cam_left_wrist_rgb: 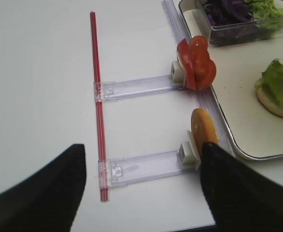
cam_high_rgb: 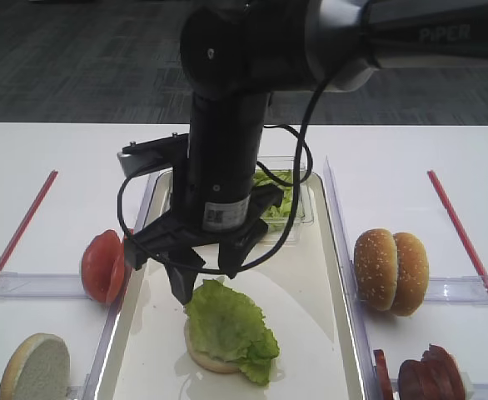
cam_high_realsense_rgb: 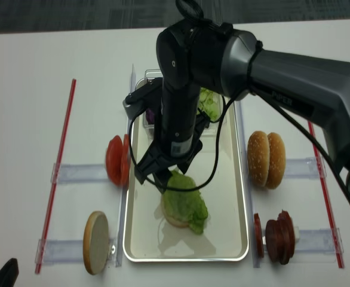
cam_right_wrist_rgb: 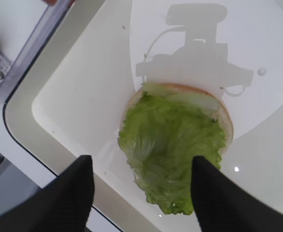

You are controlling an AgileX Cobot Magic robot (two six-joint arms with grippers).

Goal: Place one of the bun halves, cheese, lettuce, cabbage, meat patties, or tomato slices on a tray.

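A frilly green lettuce [cam_high_rgb: 227, 325] leaf lies on a pale bun half [cam_high_rgb: 206, 360] in the near part of the long tray [cam_high_rgb: 311, 333]. My right gripper [cam_right_wrist_rgb: 142, 162] hangs open just above the leaf's far edge, holding nothing and not touching it. Over the bare table on the left, my left gripper [cam_left_wrist_rgb: 142, 147] is open and empty beside a bun half [cam_left_wrist_rgb: 204, 130] standing on edge. Tomato slices [cam_high_rgb: 104, 265] stand left of the tray. Sesame bun halves [cam_high_rgb: 391, 270] and meat patties [cam_high_rgb: 423, 375] stand to its right. Purple cabbage [cam_left_wrist_rgb: 226, 10] fills the left part of the tub that also holds green leaves. No cheese shows.
A clear plastic tub [cam_high_rgb: 290, 208] with more green leaves sits at the tray's far end, behind the right arm. Clear plastic holders [cam_left_wrist_rgb: 141, 87] and red strips [cam_left_wrist_rgb: 97, 72] lie on the white table at both sides of the tray.
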